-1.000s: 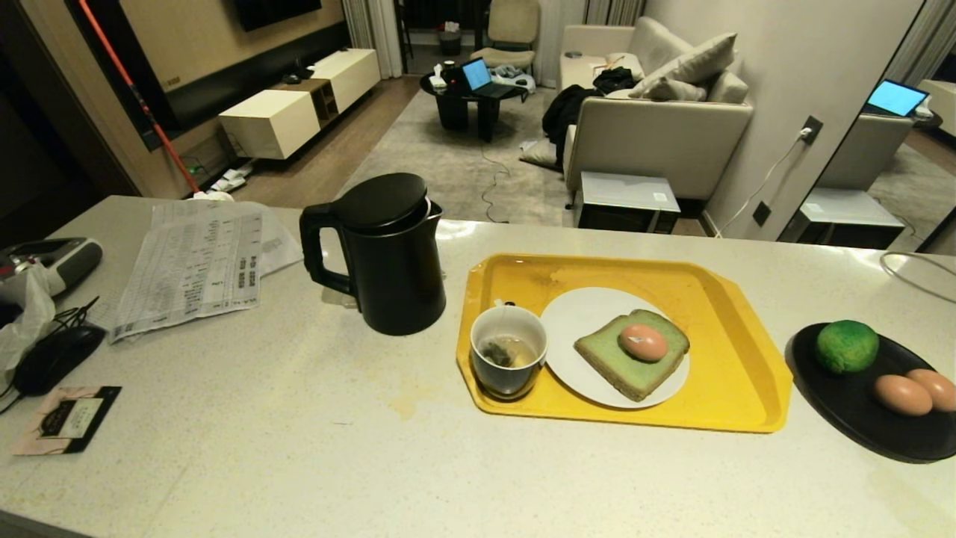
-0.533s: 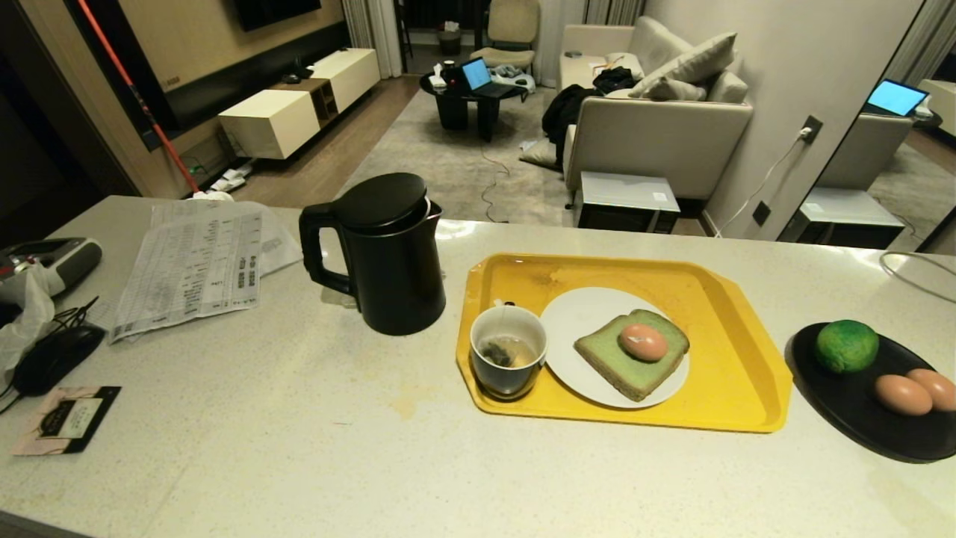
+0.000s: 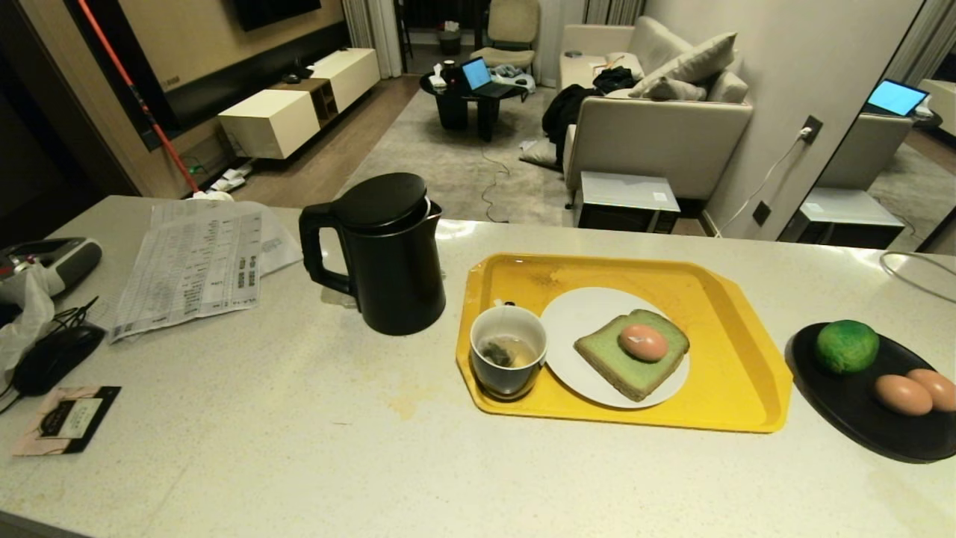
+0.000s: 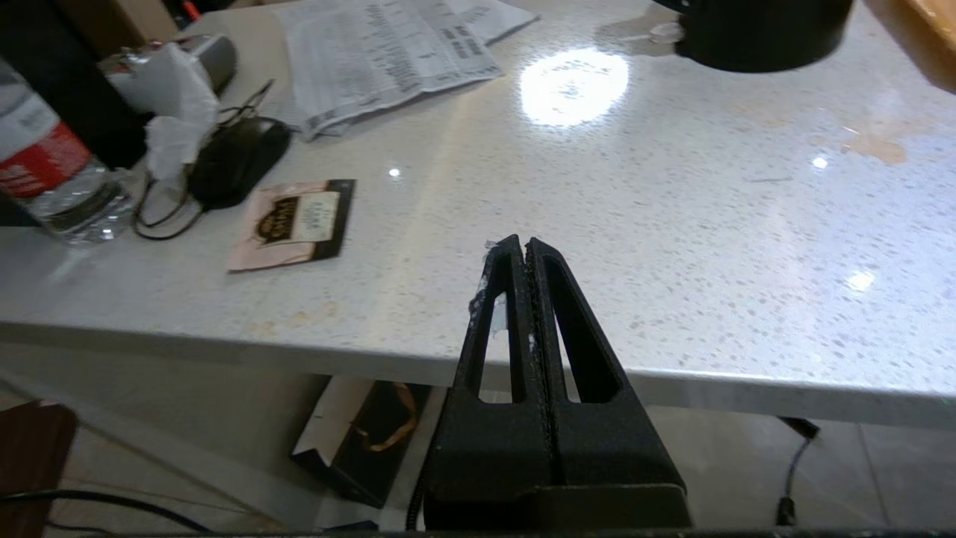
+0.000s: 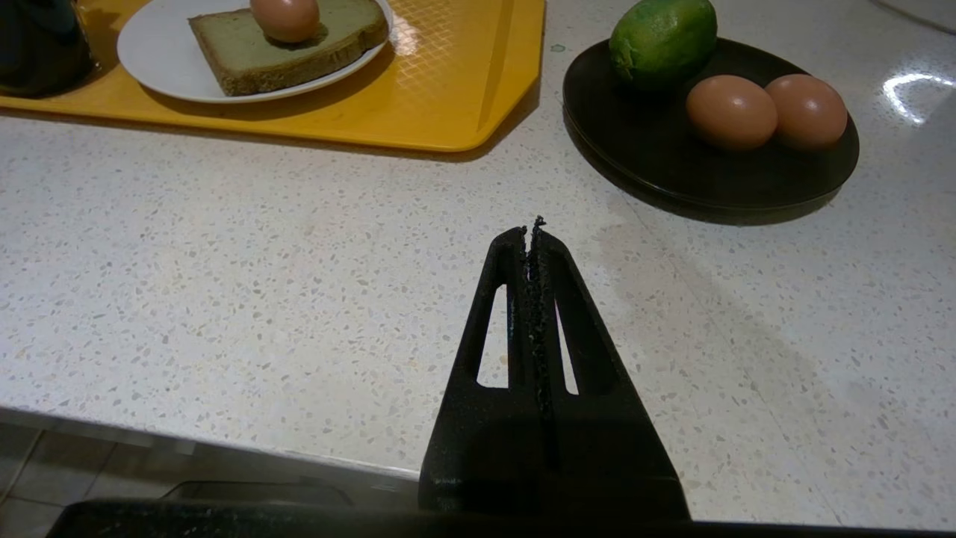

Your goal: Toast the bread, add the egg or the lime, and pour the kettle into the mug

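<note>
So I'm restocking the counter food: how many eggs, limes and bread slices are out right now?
Eggs: 3, one on the bread, two on the black plate
Limes: 1
Bread slices: 1
Total: 5

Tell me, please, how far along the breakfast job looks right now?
Done, apparently: bread on the white plate, egg on it, teabag and liquid in the mug. In hand: nothing; left gripper and right gripper are shut, empty. Left: apparently nothing; kettle upright, lime unused.
</note>
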Tool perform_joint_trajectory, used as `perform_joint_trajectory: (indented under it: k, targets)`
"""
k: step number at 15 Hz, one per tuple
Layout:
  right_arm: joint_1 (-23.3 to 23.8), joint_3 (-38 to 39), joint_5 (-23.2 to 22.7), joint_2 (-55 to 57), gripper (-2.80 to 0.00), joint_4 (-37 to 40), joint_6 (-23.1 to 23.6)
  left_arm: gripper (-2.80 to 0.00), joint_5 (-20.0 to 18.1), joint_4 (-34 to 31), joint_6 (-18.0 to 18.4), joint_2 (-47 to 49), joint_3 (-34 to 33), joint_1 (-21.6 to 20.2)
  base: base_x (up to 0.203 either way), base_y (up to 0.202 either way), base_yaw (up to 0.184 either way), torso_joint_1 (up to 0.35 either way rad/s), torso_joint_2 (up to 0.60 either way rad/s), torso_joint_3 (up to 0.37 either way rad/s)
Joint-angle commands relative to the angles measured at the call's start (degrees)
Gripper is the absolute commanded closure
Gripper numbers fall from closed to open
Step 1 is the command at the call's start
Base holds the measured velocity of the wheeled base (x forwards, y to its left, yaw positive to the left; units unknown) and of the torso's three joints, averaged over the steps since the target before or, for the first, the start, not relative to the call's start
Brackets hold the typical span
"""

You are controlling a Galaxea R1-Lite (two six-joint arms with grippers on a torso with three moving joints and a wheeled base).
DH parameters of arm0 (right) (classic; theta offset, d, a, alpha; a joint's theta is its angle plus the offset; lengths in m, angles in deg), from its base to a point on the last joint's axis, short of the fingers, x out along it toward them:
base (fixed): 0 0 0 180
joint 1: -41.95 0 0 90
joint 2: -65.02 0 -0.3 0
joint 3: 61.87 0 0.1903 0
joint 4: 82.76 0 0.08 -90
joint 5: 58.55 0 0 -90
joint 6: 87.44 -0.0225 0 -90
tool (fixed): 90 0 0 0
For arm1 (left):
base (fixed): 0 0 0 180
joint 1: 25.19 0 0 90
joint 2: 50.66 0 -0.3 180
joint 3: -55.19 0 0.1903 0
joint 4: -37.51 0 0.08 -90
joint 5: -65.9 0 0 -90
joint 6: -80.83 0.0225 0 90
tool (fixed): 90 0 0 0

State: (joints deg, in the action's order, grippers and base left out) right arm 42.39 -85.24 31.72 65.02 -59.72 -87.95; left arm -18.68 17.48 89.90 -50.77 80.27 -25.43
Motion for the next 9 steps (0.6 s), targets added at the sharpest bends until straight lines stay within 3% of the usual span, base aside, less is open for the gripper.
perform_joint_trajectory:
  k: [1, 2, 4, 7, 9]
  targets:
    - [0.00, 0.18, 0.00, 0.00, 0.00, -0.02, -0.01, 0.00, -4.61, -0.03, 0.65, 0.02, -1.06, -0.02, 0.000, 0.000, 0.000, 0.000, 0.00, 0.000]
    - [0.00, 0.18, 0.00, 0.00, 0.00, -0.02, -0.01, 0.00, -7.71, -2.30, 1.71, 0.02, -1.54, -0.02, 0.000, 0.000, 0.000, 0.000, 0.00, 0.000]
    - [0.00, 0.18, 0.00, 0.00, 0.00, -0.02, -0.01, 0.00, -8.22, -3.06, 1.83, 0.02, -1.70, -0.02, 0.000, 0.000, 0.000, 0.000, 0.00, 0.000]
    - [0.00, 0.18, 0.00, 0.00, 0.00, -0.02, -0.01, 0.00, -6.09, -3.39, -7.92, 0.02, -1.71, -0.02, 0.000, 0.000, 0.000, 0.000, 0.00, 0.000]
    - [0.00, 0.18, 0.00, 0.00, 0.00, -0.02, -0.01, 0.00, -4.98, -3.16, -9.34, 0.02, -1.71, -0.02, 0.000, 0.000, 0.000, 0.000, 0.00, 0.000]
